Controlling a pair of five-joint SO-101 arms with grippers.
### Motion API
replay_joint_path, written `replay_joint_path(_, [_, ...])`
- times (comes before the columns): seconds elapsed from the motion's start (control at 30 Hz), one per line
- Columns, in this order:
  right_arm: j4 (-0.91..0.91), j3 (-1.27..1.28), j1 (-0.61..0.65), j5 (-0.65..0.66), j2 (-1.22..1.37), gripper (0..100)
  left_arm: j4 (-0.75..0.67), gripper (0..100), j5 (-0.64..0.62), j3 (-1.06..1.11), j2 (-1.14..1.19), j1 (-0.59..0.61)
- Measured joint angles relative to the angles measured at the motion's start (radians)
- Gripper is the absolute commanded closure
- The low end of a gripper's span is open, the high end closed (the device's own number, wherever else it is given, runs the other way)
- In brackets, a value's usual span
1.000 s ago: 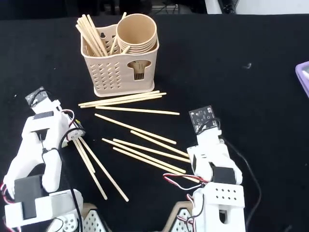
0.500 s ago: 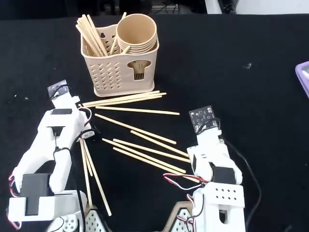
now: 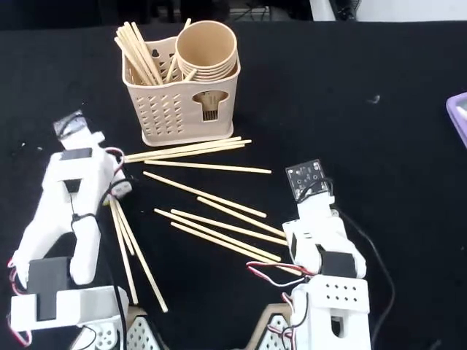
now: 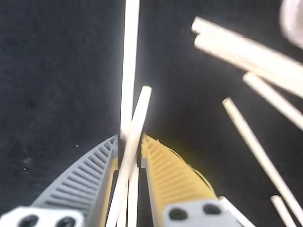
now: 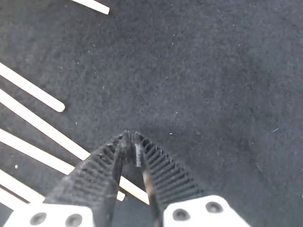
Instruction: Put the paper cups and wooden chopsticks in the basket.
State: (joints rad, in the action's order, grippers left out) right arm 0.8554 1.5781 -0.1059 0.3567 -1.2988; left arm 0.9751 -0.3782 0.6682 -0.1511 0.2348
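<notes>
Mid-gathering — pinches a few wooden chopsticks between the left gripper's jaws, near the basket holding paper cups. Next, probably: open, stay low, grip them again — right gripper closed on nothing.

Found the left arm stretched up from its base, short of the basket and off to its left. Noted its wrist bent so that the left gripper pointed down, nearer the basket than the rest of the arm. Saw its 2 jaws, 1 grey and 1 yellow, clamped on wooden chopsticks that crossed between them. Found the right arm folded low, well short of the basket and off to its right. Saw the right gripper with its 2 dark jaws pressed together at the tips.
</notes>
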Motion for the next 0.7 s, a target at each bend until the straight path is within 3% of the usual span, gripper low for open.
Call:
replay_joint_path(0.17, [0.0,0.0,0.0,0.0,0.0,98.6,0.025,81,0.0,-0.031,0.006,0.009])
replay_joint_path(0.53, [0.0,0.0,0.0,0.0,0.0,98.6,0.025,81,0.0,0.06,0.006,0.02])
replay_joint_path(0.7, [0.0,0.0,0.0,0.0,0.0,98.6,0.017,89,0.0,0.098,0.006,0.044])
